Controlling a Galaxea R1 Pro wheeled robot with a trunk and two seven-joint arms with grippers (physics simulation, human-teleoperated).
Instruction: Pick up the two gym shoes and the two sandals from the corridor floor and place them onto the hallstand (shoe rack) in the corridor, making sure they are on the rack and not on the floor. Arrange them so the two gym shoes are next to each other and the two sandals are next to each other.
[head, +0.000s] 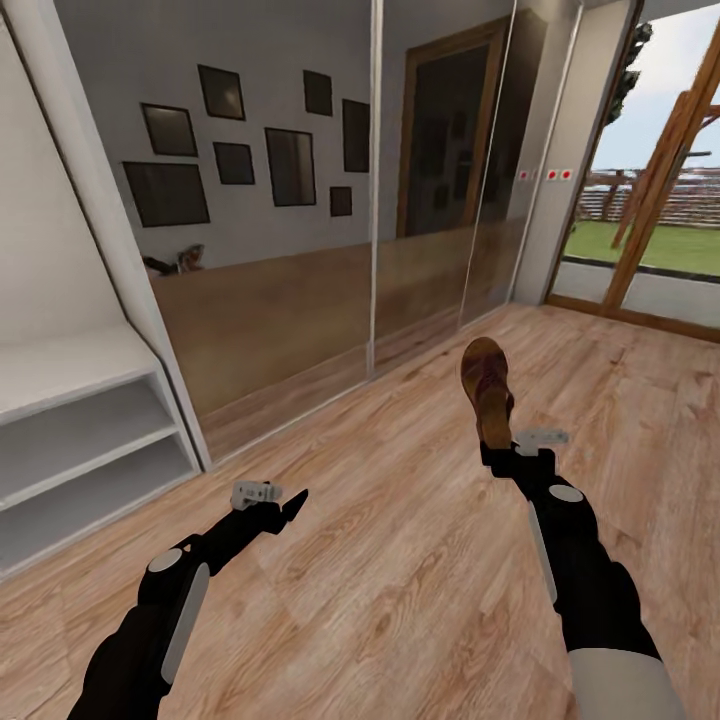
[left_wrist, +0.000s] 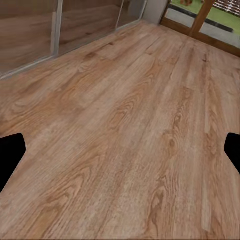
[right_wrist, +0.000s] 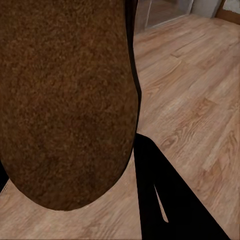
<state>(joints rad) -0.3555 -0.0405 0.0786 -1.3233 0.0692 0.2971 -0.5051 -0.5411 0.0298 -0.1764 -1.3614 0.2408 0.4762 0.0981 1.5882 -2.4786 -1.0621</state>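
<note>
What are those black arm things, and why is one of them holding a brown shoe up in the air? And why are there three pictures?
Those black arms belong to a robot in a computer-made house. The big picture comes from a camera on its head, looking down over both arms. The other two come from small cameras near each hand, so you see what each hand sees.

The right gripper has its jaws shut on a brown sandal, lifted above the wooden floor. In the right hand's camera the sandal is so close that it looks like a big brown blob.

The left gripper holds nothing. Its camera looks at bare floor, with one dark fingertip at each edge, so its jaws are open.

The pale shelves on the left are the shoe rack, where the shoes should go. Beside it stand mirror doors.
</note>
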